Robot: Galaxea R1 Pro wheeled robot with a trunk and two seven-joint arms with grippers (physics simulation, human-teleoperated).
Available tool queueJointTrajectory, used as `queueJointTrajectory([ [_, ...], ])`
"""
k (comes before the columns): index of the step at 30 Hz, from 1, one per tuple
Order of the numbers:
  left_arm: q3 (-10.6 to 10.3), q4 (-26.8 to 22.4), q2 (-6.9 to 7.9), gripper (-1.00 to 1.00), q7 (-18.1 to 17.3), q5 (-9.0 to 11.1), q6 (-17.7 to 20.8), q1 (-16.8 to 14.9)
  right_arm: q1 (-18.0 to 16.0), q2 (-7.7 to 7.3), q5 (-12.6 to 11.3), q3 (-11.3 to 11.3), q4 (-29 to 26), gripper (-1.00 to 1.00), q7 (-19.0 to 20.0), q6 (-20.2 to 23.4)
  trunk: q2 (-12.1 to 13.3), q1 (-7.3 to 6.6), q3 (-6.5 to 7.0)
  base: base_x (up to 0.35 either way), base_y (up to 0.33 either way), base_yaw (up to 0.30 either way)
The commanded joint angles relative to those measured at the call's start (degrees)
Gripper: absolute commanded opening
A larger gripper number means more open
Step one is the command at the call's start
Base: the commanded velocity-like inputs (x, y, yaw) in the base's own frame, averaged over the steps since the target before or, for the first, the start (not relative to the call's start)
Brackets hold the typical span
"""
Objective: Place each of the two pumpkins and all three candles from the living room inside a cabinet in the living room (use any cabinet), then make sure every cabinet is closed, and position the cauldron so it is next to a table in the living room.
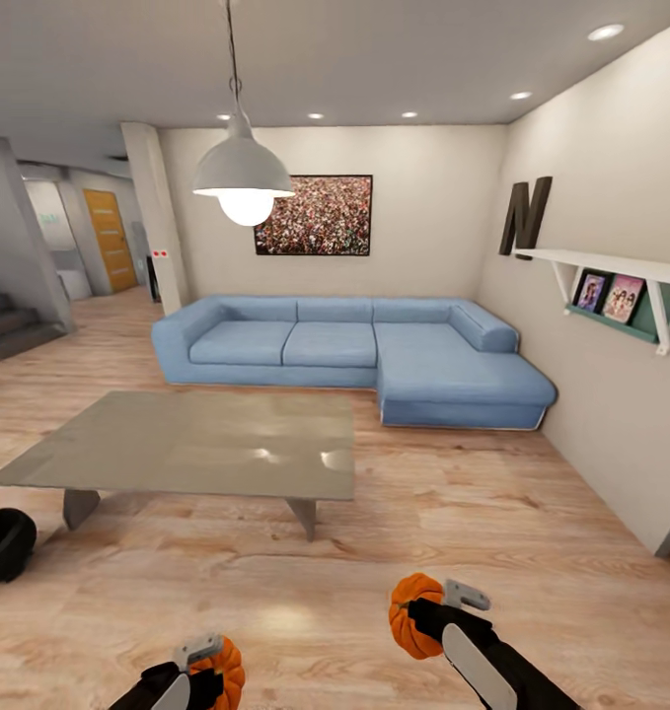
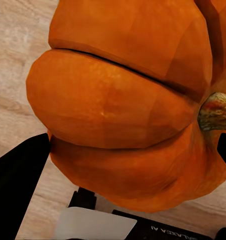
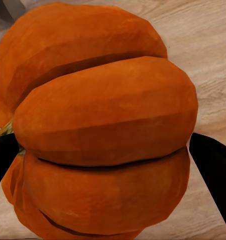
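Each of my grippers carries a small orange ribbed pumpkin above the wooden floor. The left gripper [image 1: 216,673] is shut on one pumpkin [image 1: 228,666] at the bottom of the head view; up close that pumpkin [image 2: 128,115] shows its short stem between the dark fingers [image 2: 18,175]. The right gripper [image 1: 418,611] is shut on the other pumpkin [image 1: 411,613], which bulges between its black fingers [image 3: 213,165] as pumpkin [image 3: 103,130]. A black round cauldron [image 1: 4,544] sits on the floor at the left edge, beside the low coffee table [image 1: 196,444]. Candles and cabinet are out of view.
A blue corner sofa [image 1: 354,350] stands behind the table against the far wall. A pendant lamp [image 1: 242,177] hangs over the table. A wall shelf [image 1: 621,286] with pictures juts from the right wall. Stairs [image 1: 9,325] and a hallway lie at the left.
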Motion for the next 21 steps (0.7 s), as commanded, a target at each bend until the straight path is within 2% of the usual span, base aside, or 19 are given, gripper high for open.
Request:
queueJointTrajectory([
  [1, -0.5, -0.1, 0.09, -1.0, 0.6, 0.5, 0.1, -0.1, -0.1, -0.01, 0.0, 0.2, -0.1, -1.0, -0.4, 0.2, -0.1, 0.0, -0.07, 0.0, 0.0, 0.288],
  [21, -0.4, -0.1, 0.22, -1.0, 0.6, 0.5, 0.1, -0.1, -0.1, 0.5, -0.1, 0.2, -0.2, -1.0, -1.4, 0.7, -0.1, 0.0, -0.2, 0.0, 0.0, 0.282],
])
